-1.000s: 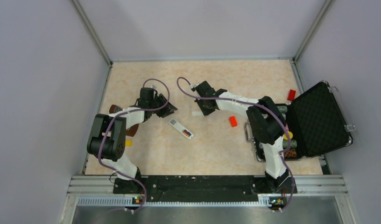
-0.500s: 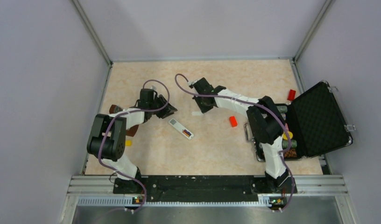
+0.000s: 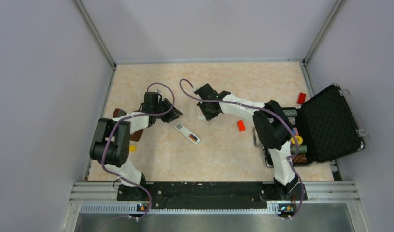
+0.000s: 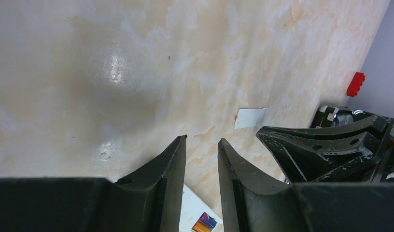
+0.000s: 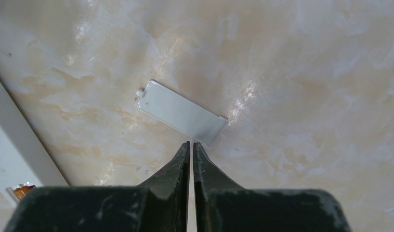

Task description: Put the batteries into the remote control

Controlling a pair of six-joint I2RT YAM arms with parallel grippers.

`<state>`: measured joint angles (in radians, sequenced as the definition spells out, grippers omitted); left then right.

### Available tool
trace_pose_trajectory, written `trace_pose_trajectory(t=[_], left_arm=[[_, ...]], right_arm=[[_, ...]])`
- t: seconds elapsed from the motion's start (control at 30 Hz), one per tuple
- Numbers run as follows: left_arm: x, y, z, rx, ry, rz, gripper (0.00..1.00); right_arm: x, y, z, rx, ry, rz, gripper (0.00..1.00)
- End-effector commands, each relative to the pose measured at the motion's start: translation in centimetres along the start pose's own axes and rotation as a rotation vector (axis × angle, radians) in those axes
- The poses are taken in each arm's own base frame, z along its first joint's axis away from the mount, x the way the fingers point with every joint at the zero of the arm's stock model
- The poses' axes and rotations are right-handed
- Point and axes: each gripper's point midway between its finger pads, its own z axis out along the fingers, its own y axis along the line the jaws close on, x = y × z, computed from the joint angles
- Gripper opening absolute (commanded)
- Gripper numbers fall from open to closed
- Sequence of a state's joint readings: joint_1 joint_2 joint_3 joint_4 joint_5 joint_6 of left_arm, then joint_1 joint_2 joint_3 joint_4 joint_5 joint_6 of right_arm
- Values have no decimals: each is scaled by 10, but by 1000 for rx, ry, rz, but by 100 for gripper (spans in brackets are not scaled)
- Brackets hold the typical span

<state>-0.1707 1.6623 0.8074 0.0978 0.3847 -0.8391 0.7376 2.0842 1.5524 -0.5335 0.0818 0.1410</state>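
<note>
The white remote control (image 3: 187,132) lies back up on the table between the arms. Its open compartment holds the purple and orange batteries (image 3: 192,138) side by side. They also show in the left wrist view (image 4: 205,224), below the gap of my fingers. My left gripper (image 3: 174,114) (image 4: 202,141) hovers just beyond the remote's far end, slightly open and empty. My right gripper (image 3: 208,113) (image 5: 190,143) is shut and empty. Its tips are at the near edge of a small loose white plate (image 5: 180,112) (image 3: 202,117).
A red block (image 3: 241,125) lies right of the plate, and another (image 3: 301,98) lies by the open black case (image 3: 330,123), which holds several items. A yellow bar (image 3: 133,148) and brown pieces (image 3: 119,112) lie beside the left arm.
My right gripper has moved slightly left, staying over the white plate. The left gripper and the remote have barely moved.
</note>
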Motion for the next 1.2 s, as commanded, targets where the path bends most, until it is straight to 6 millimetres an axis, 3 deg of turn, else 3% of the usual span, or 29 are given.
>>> trace_pose_trajectory(t=[0.0,0.2,0.37,0.5,0.77,0.9,1.17], left_arm=[[-13,-10,-4,36,-47,16,35],[-20,-4,-11,-1,-83,15,35],[-28,-3,-21,-15,-125,9,35],[-36,-3,-31,-33,-169,6,35],[-49,-5,-52,-63,-255,43,35],[-50,-2,-54,-80,-260,46,35],[-49,2,-49,-83,-246,36,35]], right_arm=[[-19,9,-15,-27,-50,24,9],[-40,-10,-14,-53,-80,-194,44],[-36,-7,-3,-185,-57,-361,56],[-31,-4,9,-227,-27,-455,57],[-7,2,22,-291,61,-480,55],[9,-1,17,-246,116,-488,49],[34,14,0,-251,206,-431,46]])
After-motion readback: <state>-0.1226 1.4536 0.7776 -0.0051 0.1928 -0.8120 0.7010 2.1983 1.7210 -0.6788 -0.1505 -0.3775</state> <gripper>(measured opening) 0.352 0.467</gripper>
